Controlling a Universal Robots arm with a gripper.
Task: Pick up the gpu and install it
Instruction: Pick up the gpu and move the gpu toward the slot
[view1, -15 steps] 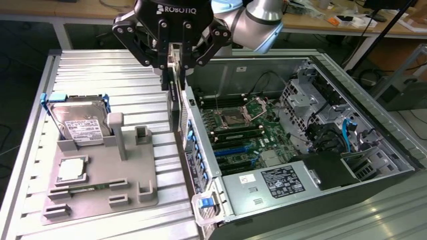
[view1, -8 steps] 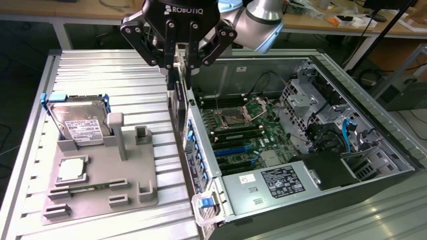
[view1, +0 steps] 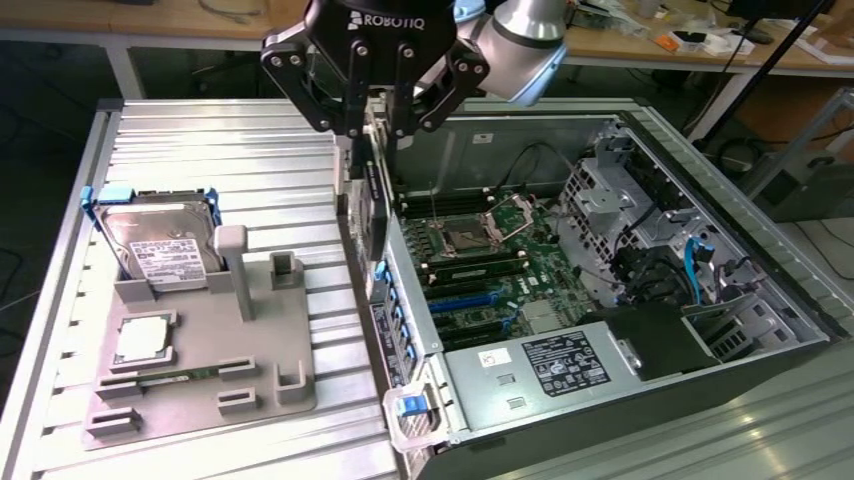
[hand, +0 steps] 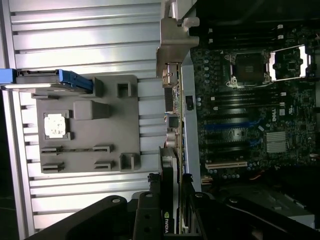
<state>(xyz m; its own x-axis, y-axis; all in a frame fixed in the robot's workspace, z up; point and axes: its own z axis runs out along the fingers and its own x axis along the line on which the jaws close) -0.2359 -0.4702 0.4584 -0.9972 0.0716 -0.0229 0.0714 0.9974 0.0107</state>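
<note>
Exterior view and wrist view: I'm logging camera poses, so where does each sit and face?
Exterior view: off the arm, above, looking down on the open computer case and grey tray; the gripper shows, gripping the gpu.
Wrist view: on the wrist, facing down along the gripper and gpu.
Shared: gpu, tray, motherboard.
</note>
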